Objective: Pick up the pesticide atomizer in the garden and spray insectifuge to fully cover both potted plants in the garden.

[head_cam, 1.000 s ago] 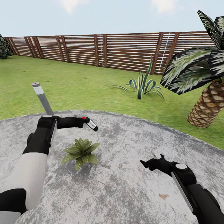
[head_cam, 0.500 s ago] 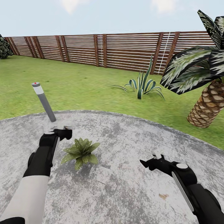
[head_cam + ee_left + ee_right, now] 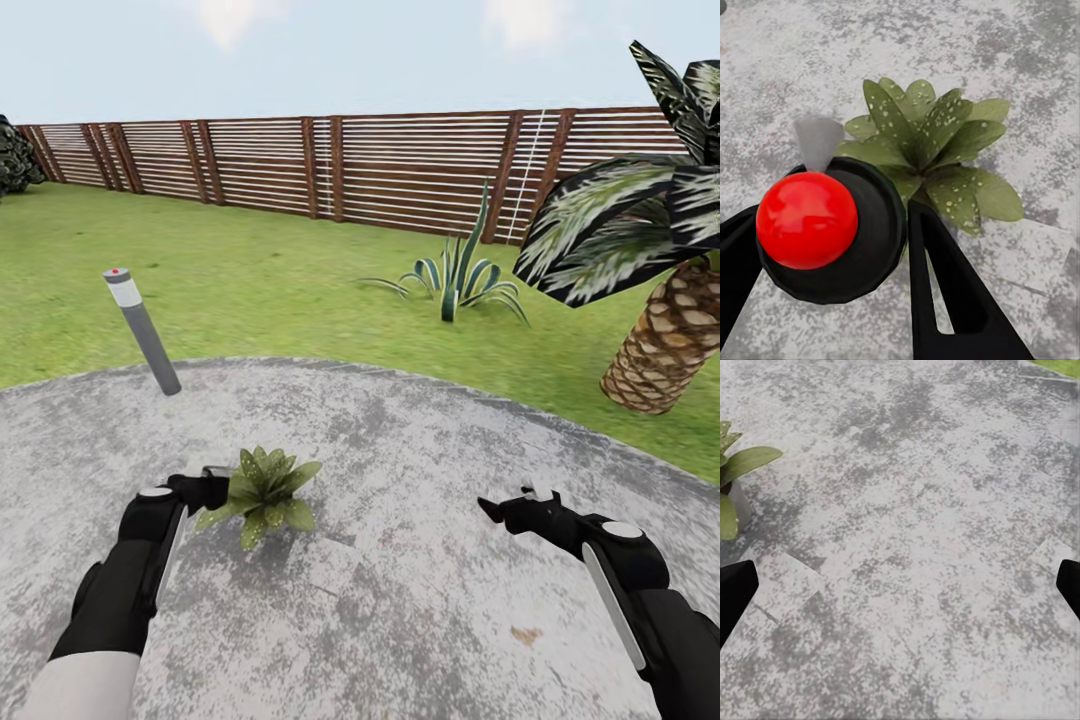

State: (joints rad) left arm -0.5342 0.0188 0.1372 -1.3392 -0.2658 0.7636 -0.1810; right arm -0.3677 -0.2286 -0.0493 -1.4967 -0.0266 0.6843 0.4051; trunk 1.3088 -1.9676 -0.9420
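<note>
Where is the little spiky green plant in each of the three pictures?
Head view: the potted plant sits on the patio, low and left of middle, beside the left gripper.
Left wrist view: it is in the middle, just past the atomizer.
Right wrist view: its leaves peek in at the left edge.
Shared landmark: the mottled grey patio.

Bright even daylight, pale hazy sky, faint soft shadows, slightly blurred rendered textures

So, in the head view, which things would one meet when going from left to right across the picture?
Bollard lamp → left gripper → potted plant → striped agave → right gripper → palm trunk.
</note>
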